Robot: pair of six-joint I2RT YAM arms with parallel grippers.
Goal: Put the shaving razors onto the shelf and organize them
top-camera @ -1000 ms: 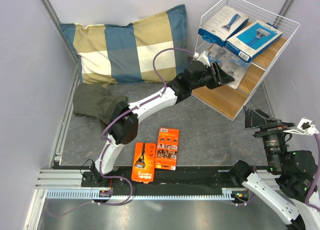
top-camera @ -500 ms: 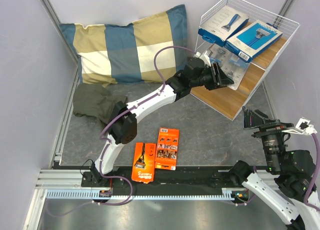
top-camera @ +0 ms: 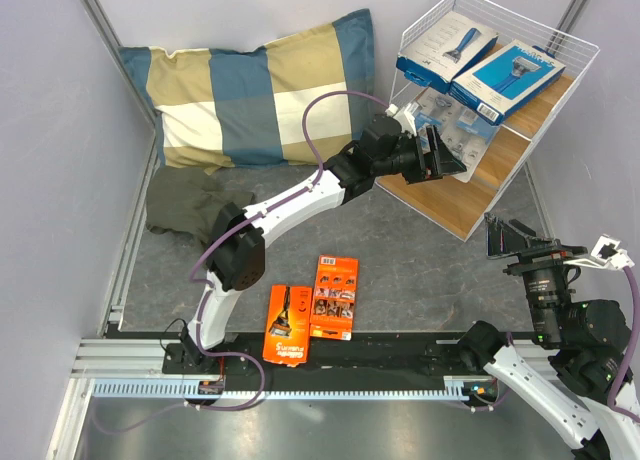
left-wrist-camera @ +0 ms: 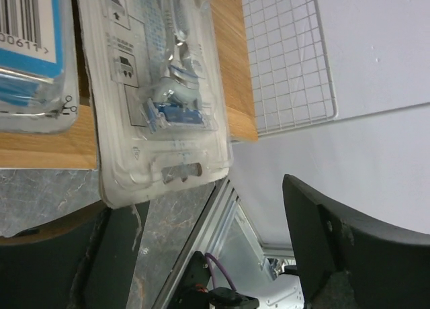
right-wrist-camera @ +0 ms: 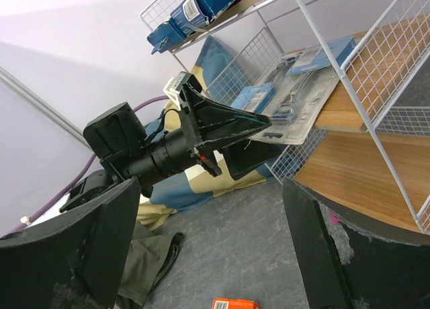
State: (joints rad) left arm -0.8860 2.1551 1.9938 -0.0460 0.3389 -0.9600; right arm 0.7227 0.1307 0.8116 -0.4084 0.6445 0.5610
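Observation:
The shelf [top-camera: 470, 195] stands at the far right. Two blue razor boxes [top-camera: 447, 48] [top-camera: 508, 78] lie on its top board. Two clear blister packs [top-camera: 455, 130] rest on the middle board. In the left wrist view the nearer pack [left-wrist-camera: 161, 101] overhangs the board's edge. My left gripper [top-camera: 436, 155] [left-wrist-camera: 201, 269] is open just off that pack's end, with nothing between its fingers [left-wrist-camera: 349, 248]. Two orange cards [top-camera: 287, 325] [top-camera: 335, 297] lie on the table near the arm bases. My right gripper [top-camera: 520, 238] [right-wrist-camera: 208, 255] hangs open and empty at the right.
A blue-and-tan checked pillow [top-camera: 260, 90] leans at the back. A dark green cloth [top-camera: 185, 205] lies in front of it on the left. The shelf's white wire walls [right-wrist-camera: 396, 67] enclose its boards. Grey side walls stand on both sides.
My left gripper has opened and let go of the blister pack, which now lies on the middle board. The gripper has drawn back slightly to the left. The right arm has barely moved.

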